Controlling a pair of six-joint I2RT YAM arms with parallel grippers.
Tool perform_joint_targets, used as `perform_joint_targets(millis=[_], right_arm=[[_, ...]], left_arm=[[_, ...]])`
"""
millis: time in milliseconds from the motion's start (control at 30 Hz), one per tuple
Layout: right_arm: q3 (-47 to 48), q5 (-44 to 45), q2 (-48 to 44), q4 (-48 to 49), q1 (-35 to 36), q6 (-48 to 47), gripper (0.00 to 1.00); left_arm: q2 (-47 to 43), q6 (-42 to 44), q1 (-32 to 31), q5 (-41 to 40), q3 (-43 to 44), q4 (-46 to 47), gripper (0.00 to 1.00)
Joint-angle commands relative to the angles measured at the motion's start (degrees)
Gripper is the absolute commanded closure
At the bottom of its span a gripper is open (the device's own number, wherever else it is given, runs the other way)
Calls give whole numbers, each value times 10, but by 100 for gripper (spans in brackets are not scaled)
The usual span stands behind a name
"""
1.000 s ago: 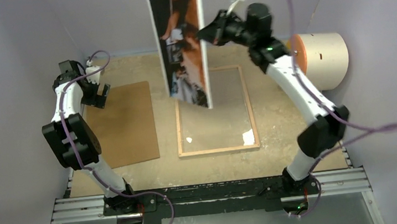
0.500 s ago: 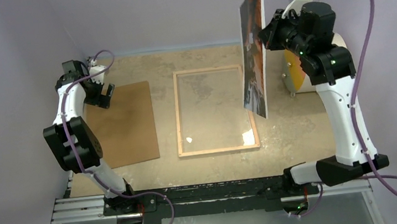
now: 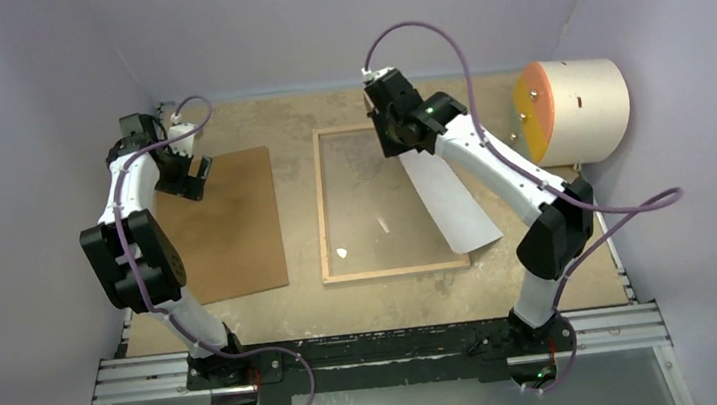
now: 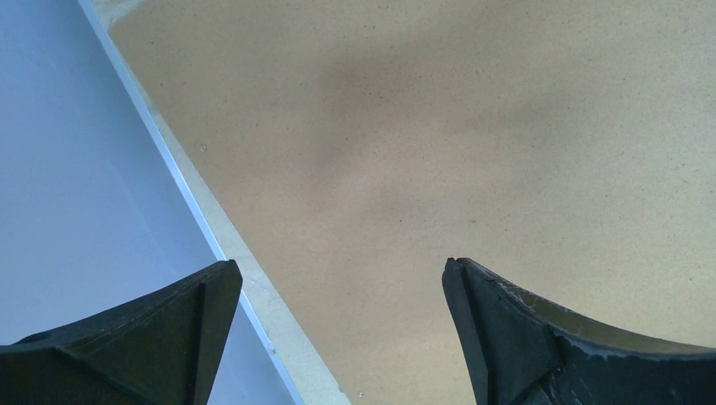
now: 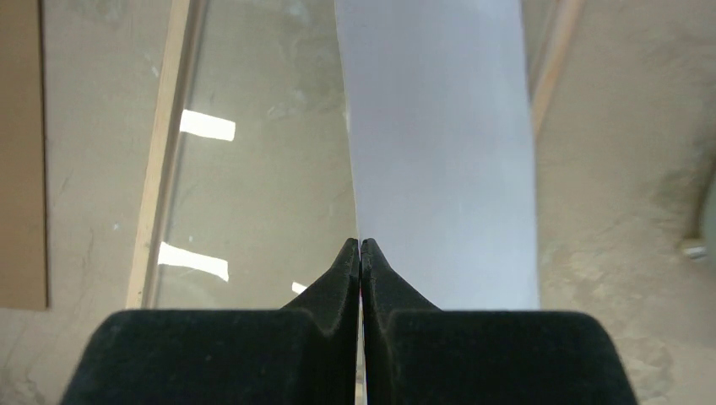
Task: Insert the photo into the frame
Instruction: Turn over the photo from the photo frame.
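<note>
Over the far half of a sandy table [image 3: 395, 299], the right gripper [image 3: 401, 144] pinches the photo [image 3: 452, 201] by its far end, its fingers pressed tight together on the thin sheet. The print shows only its plain white back. It slants from the gripper toward the arm's base, across the right side of the frame [image 3: 321, 216], which lies flat in the middle of the table with its light wood side up. The photo's near end pokes out past the frame's right rail, close to the near right corner; whether that end rests on the rail or hangs just above it cannot be told. Seen from the right wrist, the two black fingers [image 5: 342, 283] meet at the sheet's left edge, and the white back runs away over the clear pane [image 5: 253, 169], where bright patches of glare show. The left gripper [image 3: 193, 178] hangs over the far left corner of a brown board [image 3: 232, 236], which lies flat beside the frame and apart from it. Its jaws stand wide apart and hold nothing; the left wrist view shows only a tan surface between the two fingertips [image 4: 207, 312]. A pale drum [image 3: 581, 109] with an orange face lies on its side by the right wall, well apart from the frame.
</note>
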Motion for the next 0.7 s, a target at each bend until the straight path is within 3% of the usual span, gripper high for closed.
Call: perform_joint_targets(millis=[0,167,300,667], right_arm=[[-60,-83,3,73,5,96,100],[-67,-142,46,100,3,248,100],[-28,-166,92,99,3,307,100],[-11,8,124,141,22,409,100]], left_arm=[[-18,-5,-3,1,-2,14,2],[-20,3,-4,-4,-9,18,2],[-18,6,-4,-7,-15,22,2],[-8,9,-4,-10,-23,29,2]])
